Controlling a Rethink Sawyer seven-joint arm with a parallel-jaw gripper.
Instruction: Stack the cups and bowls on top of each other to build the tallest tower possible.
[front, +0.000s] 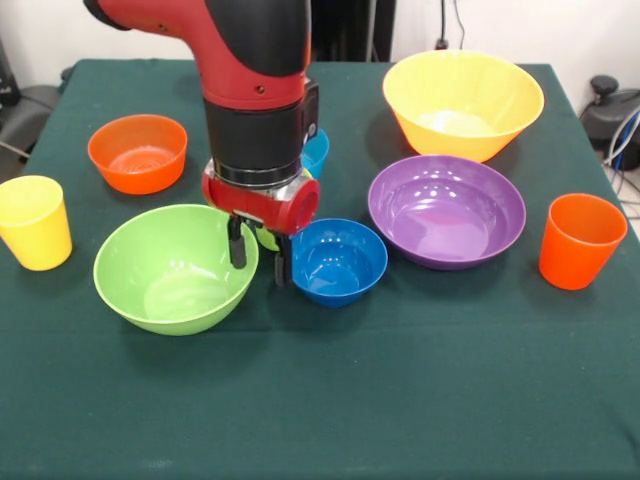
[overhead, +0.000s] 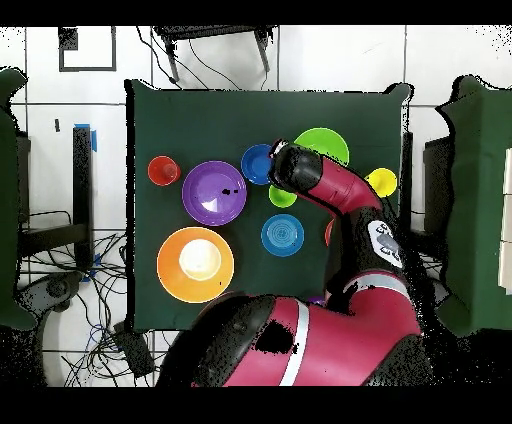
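Note:
My gripper (front: 260, 256) hangs low between the large lime green bowl (front: 175, 268) and the small dark blue bowl (front: 338, 262). Its fingers are apart and hold nothing. A lime green cup (front: 266, 238) peeks out just behind them and is partly covered by the wrist in the overhead view (overhead: 282, 196). The purple bowl (front: 446, 210), yellow-orange bowl (front: 462, 100), small orange bowl (front: 138, 152), yellow cup (front: 35, 222) and orange cup (front: 580, 240) stand apart on the cloth. The light blue bowl (overhead: 283, 235) is mostly hidden behind the arm in the front view. The purple cup is almost out of view.
The table has a dark green cloth (front: 330, 400). All bowls and cups stand open side up, none stacked. In the overhead view the arm's wrist (overhead: 292, 168) covers the gripper, and the arm hides part of the small orange bowl (overhead: 328, 232).

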